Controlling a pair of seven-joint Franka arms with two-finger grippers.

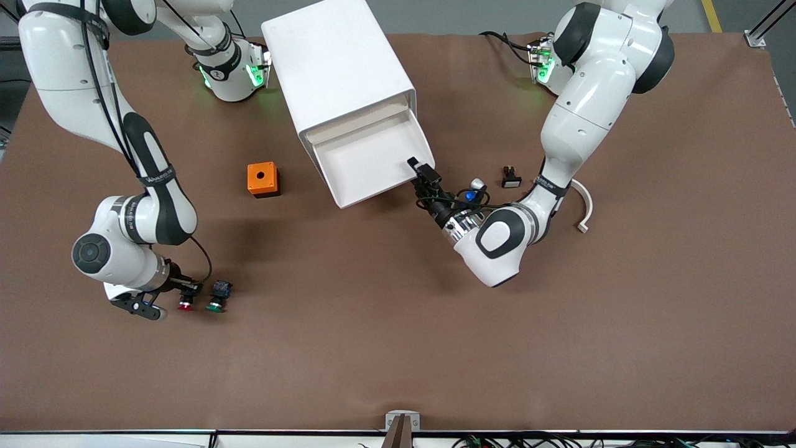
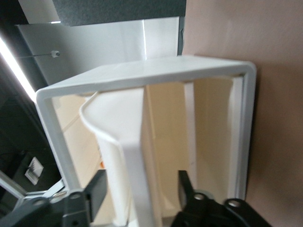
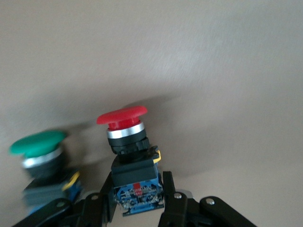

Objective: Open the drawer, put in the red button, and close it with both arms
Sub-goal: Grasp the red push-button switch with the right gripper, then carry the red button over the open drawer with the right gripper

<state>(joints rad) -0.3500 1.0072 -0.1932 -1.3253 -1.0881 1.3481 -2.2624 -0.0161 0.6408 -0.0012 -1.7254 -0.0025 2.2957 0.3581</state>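
The red button [image 1: 185,304] is held just above the brown table near the right arm's end, beside a green button [image 1: 216,303]. My right gripper [image 1: 184,291] is low over it, fingers closed on its black and blue body [image 3: 136,187]; its red cap [image 3: 122,116] points away from the wrist. The white drawer [image 1: 379,190] stands pulled out of its white cabinet [image 1: 336,68], and its inside looks empty. My left gripper [image 1: 421,168] is at the drawer's corner toward the left arm's end. It is open, with fingers [image 2: 188,187] astride the front wall [image 2: 137,179], not touching it.
An orange box [image 1: 263,179] sits beside the drawer, toward the right arm's end. A small black and white switch [image 1: 511,179] and a curved white piece [image 1: 584,208] lie by the left arm. The green button [image 3: 38,151] is close beside the right gripper.
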